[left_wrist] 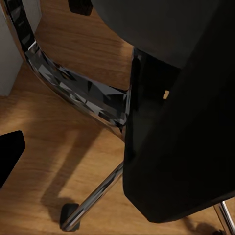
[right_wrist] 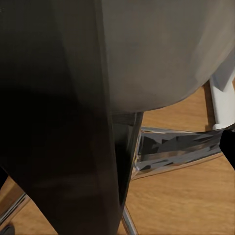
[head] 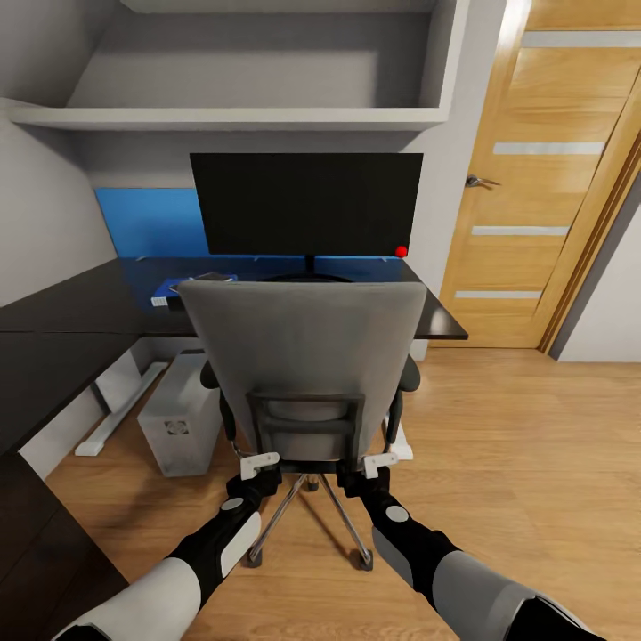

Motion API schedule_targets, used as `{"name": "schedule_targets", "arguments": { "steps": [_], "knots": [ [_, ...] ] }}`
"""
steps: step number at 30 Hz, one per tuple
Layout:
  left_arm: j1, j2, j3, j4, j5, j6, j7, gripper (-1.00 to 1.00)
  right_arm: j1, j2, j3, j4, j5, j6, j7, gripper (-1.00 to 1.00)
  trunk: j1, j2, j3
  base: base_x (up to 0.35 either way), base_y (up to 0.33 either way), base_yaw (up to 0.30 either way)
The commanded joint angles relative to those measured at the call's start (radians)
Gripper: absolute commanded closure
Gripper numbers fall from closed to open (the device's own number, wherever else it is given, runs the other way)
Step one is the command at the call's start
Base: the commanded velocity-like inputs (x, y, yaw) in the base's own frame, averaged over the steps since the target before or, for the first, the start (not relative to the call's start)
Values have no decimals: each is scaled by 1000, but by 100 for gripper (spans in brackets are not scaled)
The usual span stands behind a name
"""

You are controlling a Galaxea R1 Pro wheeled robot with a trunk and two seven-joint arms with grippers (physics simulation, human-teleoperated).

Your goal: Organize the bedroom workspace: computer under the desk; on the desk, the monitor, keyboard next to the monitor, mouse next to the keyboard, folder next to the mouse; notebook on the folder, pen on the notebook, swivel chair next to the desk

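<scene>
The grey swivel chair [head: 303, 356] stands with its back to me, facing the black desk [head: 80, 307]. My left gripper [head: 258, 463] and right gripper [head: 381, 462] sit at the bottom corners of the chair's back, against its dark frame [left_wrist: 181, 122]. Both look open, with one dark finger [left_wrist: 7, 156] at the edge of the left wrist view and another finger [right_wrist: 228, 147] at the edge of the right wrist view. The monitor [head: 307, 203] stands on the desk. Under the desk sits the grey computer tower [head: 182, 423]. Small items [head: 200, 280] lie on the desk behind the chair, too hidden to name.
The chair's chrome legs and casters [head: 363, 559] spread over the wooden floor just ahead of my arms. A wooden door [head: 534, 178] is at the right. The desk wraps round along the left wall [head: 36, 392]. A grey shelf [head: 231, 116] hangs above the monitor.
</scene>
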Motion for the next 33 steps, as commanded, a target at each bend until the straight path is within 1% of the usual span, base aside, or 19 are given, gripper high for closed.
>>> {"name": "schedule_targets", "arguments": {
  "steps": [1,4,7,9,14,18,19,25,30,33],
  "knots": [
    [-1,2,-2,0,4,-5,8,-100,-1,-1,-4,1,-13,-6,-12,-100,0,0,-1,0,0,0],
    [-1,2,-1,0,4,-5,-18,-100,-1,-1,-4,1,-13,-6,-12,-100,0,0,-1,0,0,0],
    [-1,5,-1,0,4,-5,-77,-100,-1,-1,-4,1,-13,-6,-12,-100,0,0,-1,0,0,0],
    [-1,8,-1,0,4,-5,-92,-100,-1,-1,-4,1,-13,-6,-12,-100,0,0,-1,0,0,0],
    [-1,10,-2,0,3,-4,-100,-100,-1,-2,-4,1,-5,-6,-11,-100,0,0,-1,0,0,0],
    [-1,10,-2,0,3,-4,-102,-100,-1,-2,-4,1,22,-6,-10,-100,0,0,-1,0,0,0],
    [-1,10,-2,0,3,-4,-102,-100,-1,-2,-4,1,35,-5,-10,-100,0,0,-1,0,0,0],
    [-1,10,-2,0,3,-4,-102,-100,-1,-2,-4,1,41,-5,-8,-100,0,0,-1,0,0,0],
    [-1,10,-2,0,3,-4,-102,-100,0,-2,-4,1,44,-6,8,-100,0,0,-1,-4,0,0],
    [-1,10,-2,0,3,-4,-102,-100,0,-1,-4,1,53,-5,16,-100,0,0,-1,-103,0,0]
  ]
}}
